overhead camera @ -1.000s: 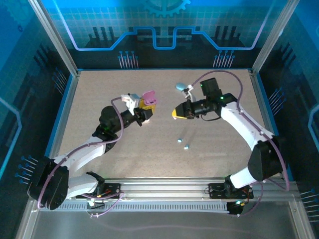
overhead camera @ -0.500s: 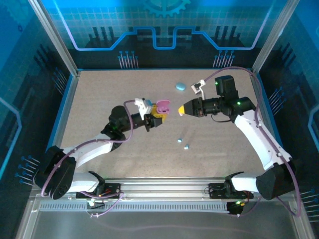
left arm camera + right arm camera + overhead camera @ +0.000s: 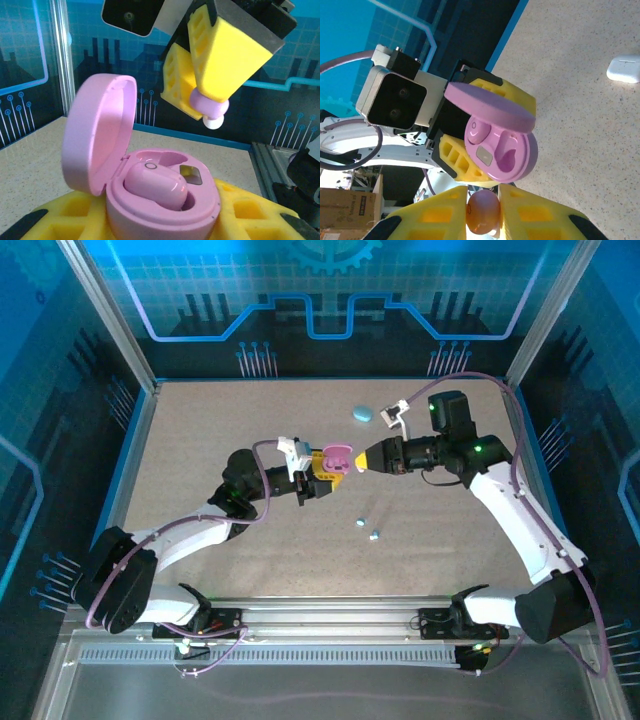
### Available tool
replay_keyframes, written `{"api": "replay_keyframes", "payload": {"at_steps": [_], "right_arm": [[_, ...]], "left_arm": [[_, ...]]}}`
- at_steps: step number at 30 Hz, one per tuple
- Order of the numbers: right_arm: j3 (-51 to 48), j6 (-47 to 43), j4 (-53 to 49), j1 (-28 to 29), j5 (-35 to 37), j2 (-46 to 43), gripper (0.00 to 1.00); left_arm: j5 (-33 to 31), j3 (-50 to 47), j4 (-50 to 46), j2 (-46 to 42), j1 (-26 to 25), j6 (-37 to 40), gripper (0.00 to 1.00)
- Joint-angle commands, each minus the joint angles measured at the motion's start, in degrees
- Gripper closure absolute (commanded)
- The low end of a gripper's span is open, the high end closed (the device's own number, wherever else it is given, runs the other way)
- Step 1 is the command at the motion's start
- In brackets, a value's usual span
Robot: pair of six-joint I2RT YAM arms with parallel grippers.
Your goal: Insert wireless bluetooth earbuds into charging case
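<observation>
Our left arm has moved toward the right one, which has risen, since a second ago, so our right pincer (image 3: 358, 461), clamped on a tiny purple plastic earbud (image 3: 210, 106), now hangs just above the open pink rounded charging case (image 3: 165, 205). Our left pincer (image 3: 321, 482) grips that case clear of the speckled table (image 3: 200, 440), lid tipped back, with another purple bud (image 3: 155, 185) seated in one socket. Two tiny light blue buds (image 3: 361, 523) lie on the table nearby, nearer the arm bases.
</observation>
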Motion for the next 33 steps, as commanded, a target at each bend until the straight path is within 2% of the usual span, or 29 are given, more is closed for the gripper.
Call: {"api": "replay_keyframes", "payload": {"at_steps": [1, 33], "right_arm": [[2.19, 0.53, 1.69, 1.46, 0.92, 0.74, 0.78], [3.6, 2.13, 4.02, 5.43, 6.83, 4.98, 0.78]], "left_arm": [[2.38, 1.96, 1.73, 0.5, -0.52, -0.28, 0.68], [4.13, 2.3, 3.5, 0.71, -0.71, -2.96, 0.68]]}}
